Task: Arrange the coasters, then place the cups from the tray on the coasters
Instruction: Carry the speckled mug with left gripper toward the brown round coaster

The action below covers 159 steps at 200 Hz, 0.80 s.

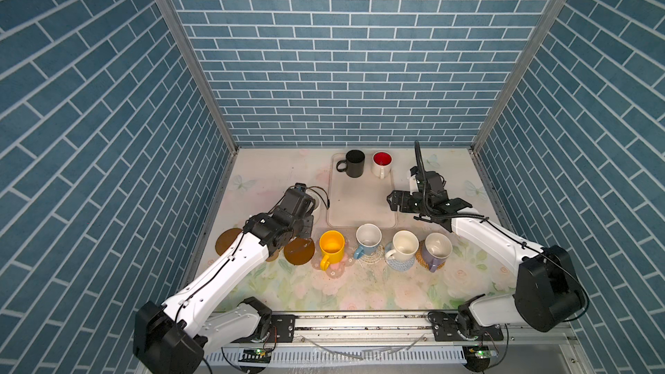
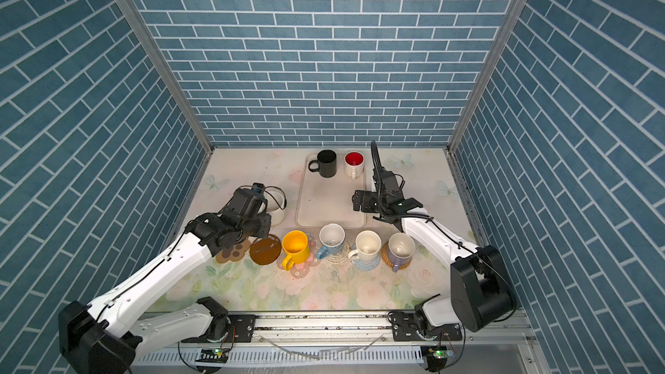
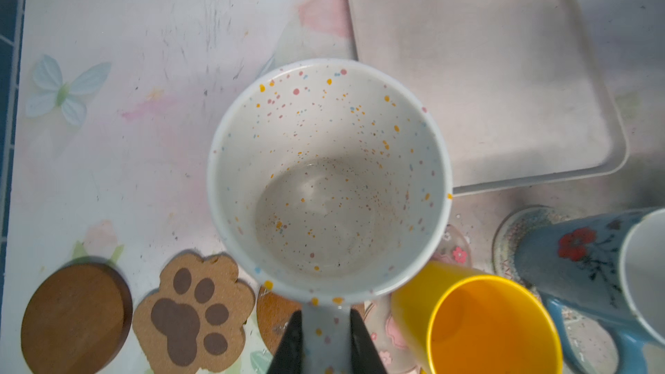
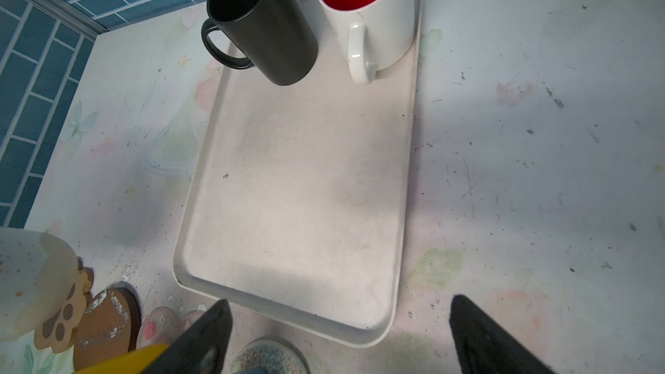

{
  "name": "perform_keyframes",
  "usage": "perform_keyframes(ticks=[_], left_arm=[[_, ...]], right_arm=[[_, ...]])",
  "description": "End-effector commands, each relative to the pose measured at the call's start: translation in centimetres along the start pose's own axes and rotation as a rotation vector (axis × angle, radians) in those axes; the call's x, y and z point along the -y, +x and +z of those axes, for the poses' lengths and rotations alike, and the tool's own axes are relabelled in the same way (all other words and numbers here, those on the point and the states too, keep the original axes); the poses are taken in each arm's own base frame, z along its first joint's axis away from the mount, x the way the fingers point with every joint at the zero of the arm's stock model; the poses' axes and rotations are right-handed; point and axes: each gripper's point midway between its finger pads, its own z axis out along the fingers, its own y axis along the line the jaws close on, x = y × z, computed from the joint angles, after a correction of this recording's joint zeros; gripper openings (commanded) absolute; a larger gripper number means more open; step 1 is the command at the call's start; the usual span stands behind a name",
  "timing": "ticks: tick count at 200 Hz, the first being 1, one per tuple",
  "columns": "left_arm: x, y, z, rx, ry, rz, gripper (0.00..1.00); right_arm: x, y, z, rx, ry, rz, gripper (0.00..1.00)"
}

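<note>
The left end effector [image 3: 325,318] is pinching the handle of a speckled cream-white mug [image 3: 329,174] just left of the tray [image 4: 298,210], which is carrying a black mug [image 4: 262,23] and a red-lined white mug [image 4: 370,12]. The right end effector [image 4: 338,302] is hanging spread, empty.

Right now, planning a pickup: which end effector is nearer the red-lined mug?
Right. The right end effector is in front of the mug; the left end effector holds a cup off the tray's left side.

1. A floral-printed tabletop [image 1: 360,282] is seen, scuffed and flecked with dark marks.
2. Blue brick-pattern walls [image 1: 342,66] are ranged on three sides.
3. A metal rail [image 1: 360,323] is laid along the near edge.
</note>
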Motion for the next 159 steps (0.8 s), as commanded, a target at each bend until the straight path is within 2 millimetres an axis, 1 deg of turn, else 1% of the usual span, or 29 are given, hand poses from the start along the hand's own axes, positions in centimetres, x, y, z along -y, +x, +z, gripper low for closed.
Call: perform_keyframes(ticks=[1,22,68,78,81,88,122,159], left_arm=[[-0.5,-1.2,-1.1,0.115,0.006,-0.067,0.00],[-0.8,0.2,-0.7,0.112,0.006,-0.080,0.00],[-0.5,2.3,0.4,0.083,0.040,-0.102,0.00],[-0.8,2.3,0.2,0.092,0.030,-0.115,0.00],[-1.1,3.0,0.6,0.077,0.021,-0.115,0.00],[-1.2,3.4,0.7,0.077,0.019,-0.122,0.00],[-1.3,4.0,0.4,0.096,0.040,-0.149,0.00],[-1.1,5.0,0.8,0.071,0.052,-0.155,0.00]], right_arm=[[-1.5,-1.9,0.2,0.037,-0.022,-0.009,0.95],[-2.0,-2.0,0.7,0.031,-0.027,-0.014,0.94],[-2.5,-1.7,1.4,0.015,-0.031,-0.020,0.94],[-2.6,-1.7,1.4,0.013,-0.033,-0.022,0.94],[-2.6,-1.6,1.5,0.010,-0.032,-0.023,0.94],[-2.6,-1.6,1.6,0.008,-0.033,-0.024,0.94],[-2.8,-1.1,2.1,-0.007,-0.030,-0.029,0.94],[-3.1,-0.9,2.4,-0.014,-0.033,-0.035,0.94]])
